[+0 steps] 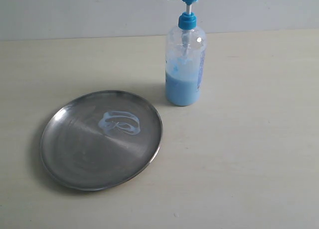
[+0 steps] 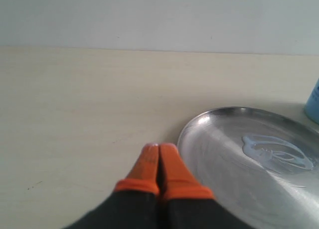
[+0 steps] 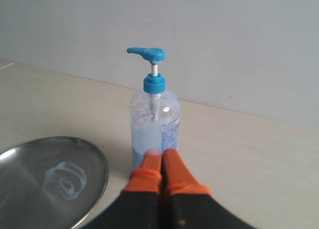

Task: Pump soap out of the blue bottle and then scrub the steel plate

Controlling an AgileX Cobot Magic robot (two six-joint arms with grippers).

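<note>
Listing, exterior view: one steel plate (image 1: 75, 154) on the counter (image 1: 249, 164), one soap (image 1: 119, 122) smear near its middle, one blue bottle (image 1: 185, 64) upright near its rim. Left wrist view: my left jaws, one pair, pressed together and empty beside the plate; I judge scrubbing should circle through that smear. Right wrist view: my right jaws, one pair, closed on nothing, facing the bottle.

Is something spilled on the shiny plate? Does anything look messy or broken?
Only a pale blue squiggle of soap lies near the middle of the steel plate. It stays inside the rim, so it looks put there rather than spilled. The blue bottle stands upright beside the plate, and nothing looks broken.
</note>
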